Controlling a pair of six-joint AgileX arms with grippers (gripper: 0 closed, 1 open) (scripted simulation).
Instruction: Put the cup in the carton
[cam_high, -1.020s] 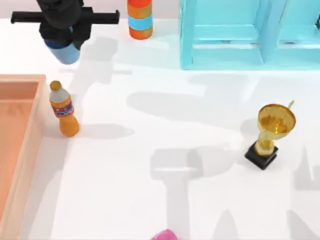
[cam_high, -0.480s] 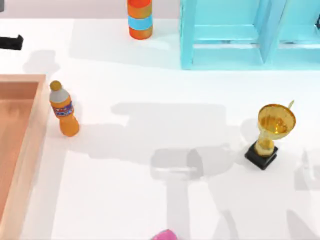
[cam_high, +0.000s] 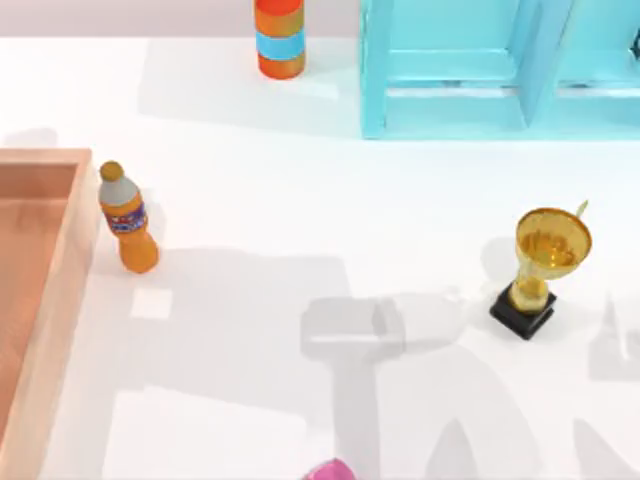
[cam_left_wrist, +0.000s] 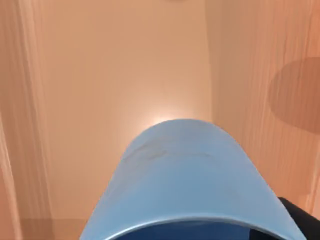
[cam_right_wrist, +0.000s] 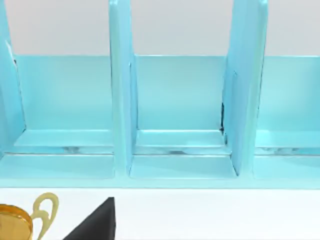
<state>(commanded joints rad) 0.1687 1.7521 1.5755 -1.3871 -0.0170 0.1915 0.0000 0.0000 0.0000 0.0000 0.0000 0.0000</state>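
Observation:
The cup (cam_left_wrist: 182, 170), a plain blue tumbler, hangs close under the left wrist camera, and my left gripper (cam_left_wrist: 190, 232) is shut on it. One dark finger (cam_left_wrist: 300, 220) shows at the cup's side. Below the cup lies the carton's orange-brown inside (cam_left_wrist: 120, 75), with its thick walls on both sides. In the top view the carton (cam_high: 62, 300), peach-tan and open, sits at the table's left edge. The right wrist camera faces the light-blue shelf frame (cam_right_wrist: 175, 110).
An orange bottle (cam_high: 127, 218) stands just right of the carton's wall. A gold trophy (cam_high: 545, 262) on a black base is at the right. The light-blue shelf frame (cam_high: 500, 70) and an orange can (cam_high: 280, 38) stand at the back. A pink thing (cam_high: 330, 470) pokes in at the front edge.
My left arm with the cup has left the top view's back left, going off to the left. Its shadow on the table has shifted forward. Nothing else has moved.

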